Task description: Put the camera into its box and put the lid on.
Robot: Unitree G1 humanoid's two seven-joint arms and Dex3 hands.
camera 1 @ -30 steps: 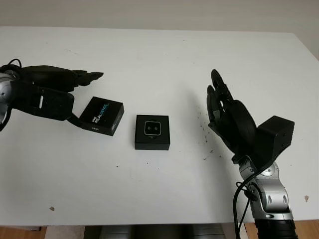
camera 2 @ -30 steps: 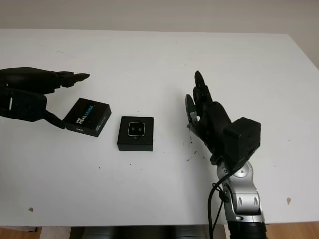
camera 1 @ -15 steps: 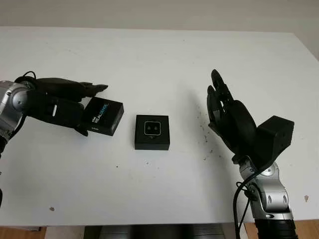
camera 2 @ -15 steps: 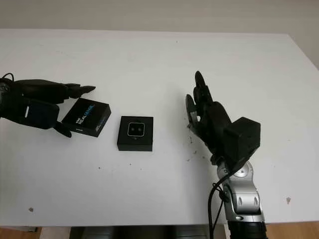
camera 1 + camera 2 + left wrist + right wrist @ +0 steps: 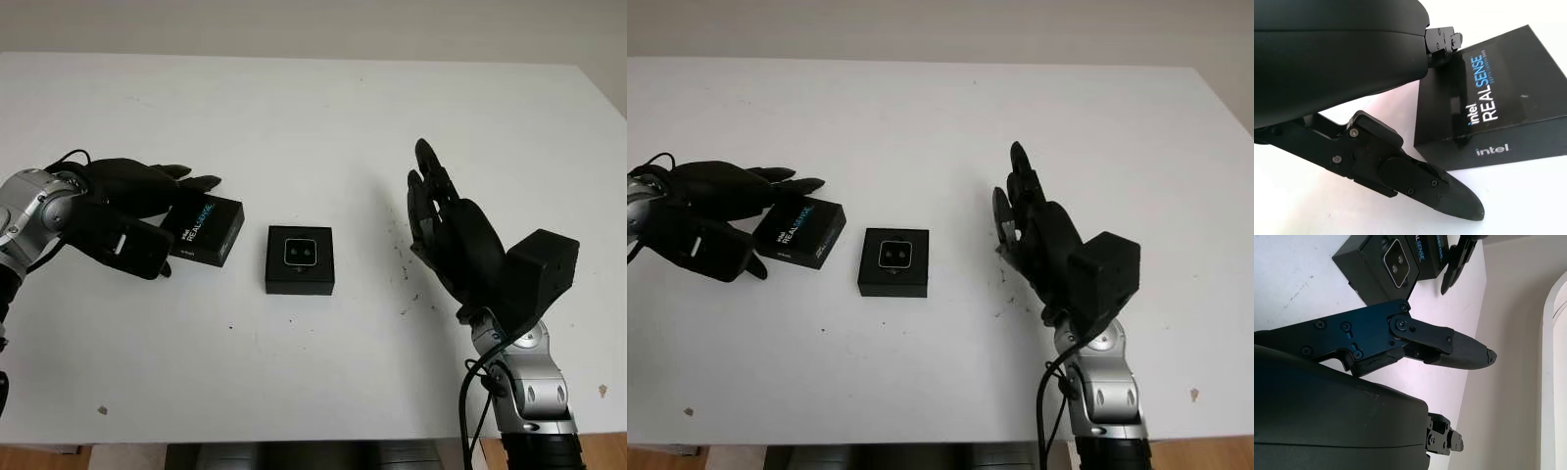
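Left of the box (image 5: 299,259), and just beside it on the white bench (image 5: 323,117): the lid (image 5: 203,228), printed face up, turned a little askew. Wrapped around the lid's far-left end: the left hand (image 5: 132,211), upper fingers (image 5: 1442,39) over the top edge, thumb low beside the near side wall; not yet clamped, so still empty, as far as could be judged. Best done by closing on opposite side walls, lifting level, squaring the lid to the box before lowering. In the box, at the middle of the bench: the camera (image 5: 300,253), seated with lenses up, uncovered. Well to the right of the box: the right hand (image 5: 453,240), open, held upright above the bench, holding nothing, idle.
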